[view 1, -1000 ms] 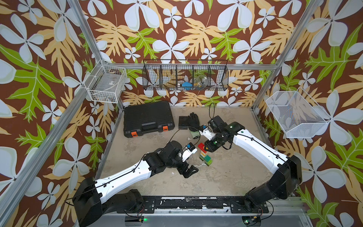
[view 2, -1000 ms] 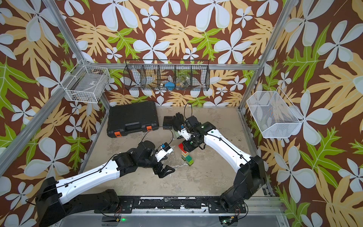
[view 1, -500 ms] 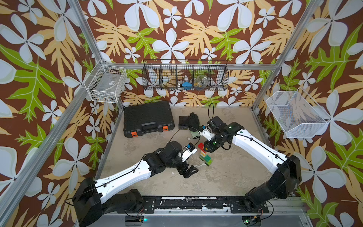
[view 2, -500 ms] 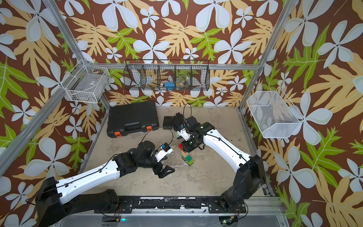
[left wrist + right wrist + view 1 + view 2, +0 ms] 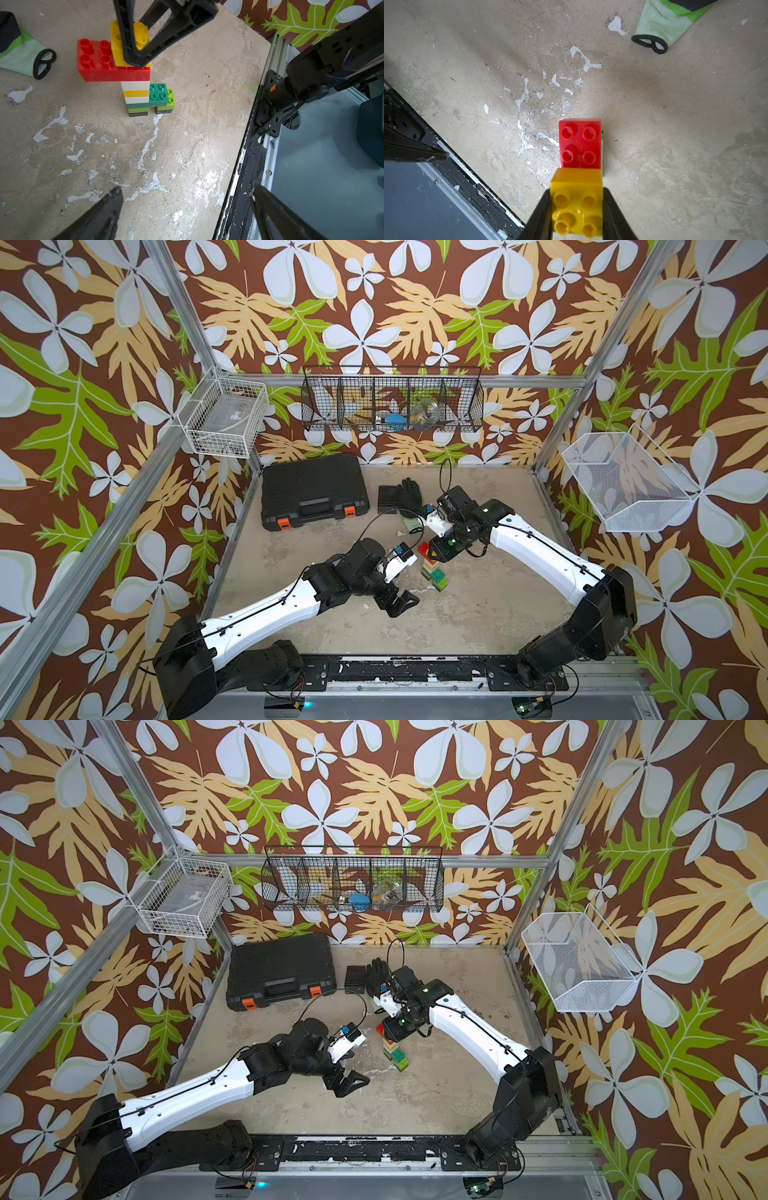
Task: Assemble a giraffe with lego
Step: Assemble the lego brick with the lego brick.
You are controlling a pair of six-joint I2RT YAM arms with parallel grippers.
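Clamping yellow head brick (image 5: 577, 180) in my right gripper (image 5: 576, 216), unchanged this past second; giraffe (image 5: 136, 91) looks complete; left gripper (image 5: 403, 605) gaping, empty.

Both top views look steeply down from high above the near edge, facing the back wall (image 5: 374, 315), far enough to take in the whole floor (image 5: 478, 614) around the giraffe (image 5: 432, 572). The left wrist view looks slantwise down at the giraffe's side from nearby. The right wrist view hangs right over its head, looking straight down, very close. All four share the giraffe
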